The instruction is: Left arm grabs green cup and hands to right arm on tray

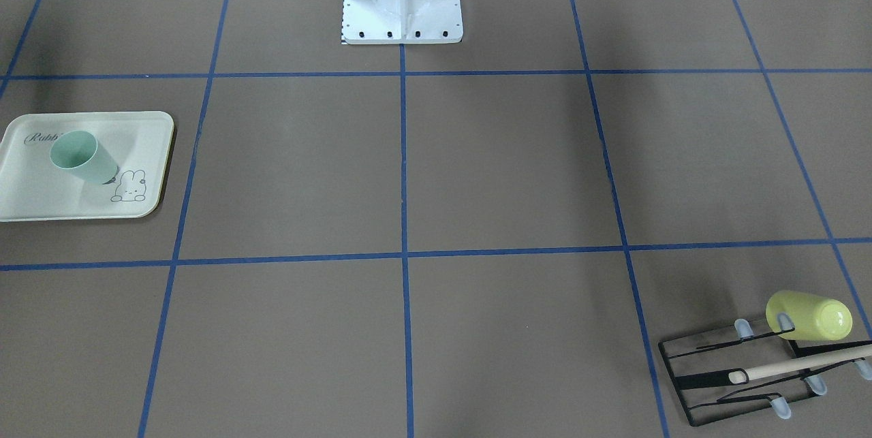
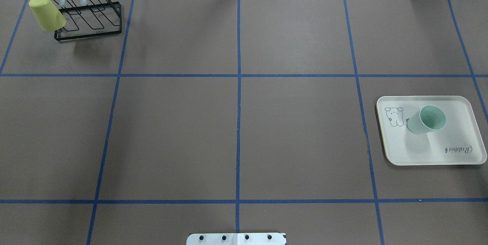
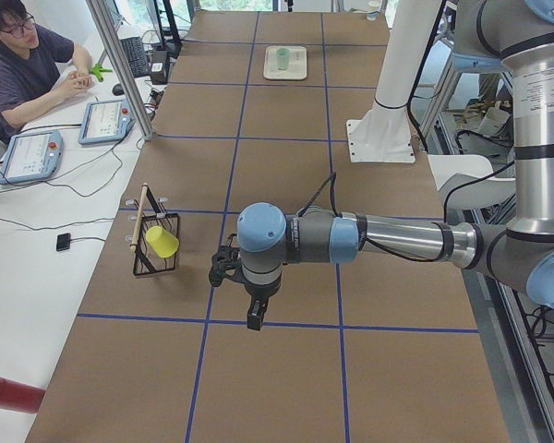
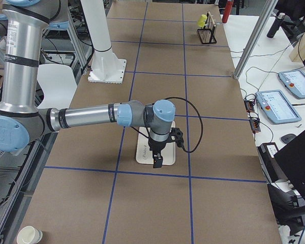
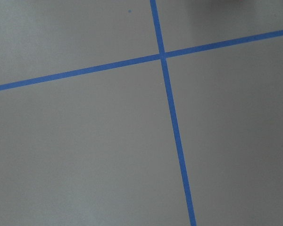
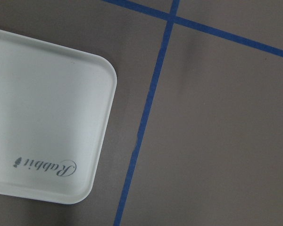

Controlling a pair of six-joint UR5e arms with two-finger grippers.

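The green cup [image 1: 80,157] stands upright on the tray [image 1: 41,201], beside the bunny drawing; it also shows in the overhead view [image 2: 427,120] on the tray [image 2: 419,153]. No gripper touches it. My left gripper [image 3: 252,318] shows only in the exterior left view, hanging above bare table to the right of the rack; I cannot tell if it is open or shut. My right gripper [image 4: 157,162] shows only in the exterior right view, above the tray's near edge [image 4: 141,155]; I cannot tell its state. The right wrist view shows a tray corner [image 6: 37,108].
A yellow-green cup [image 2: 47,13] hangs on a black wire rack [image 2: 95,20] at the table's far left corner. The white robot base [image 1: 402,2] stands mid-table at the robot's edge. A person [image 3: 18,65] sits at a side desk with tablets.
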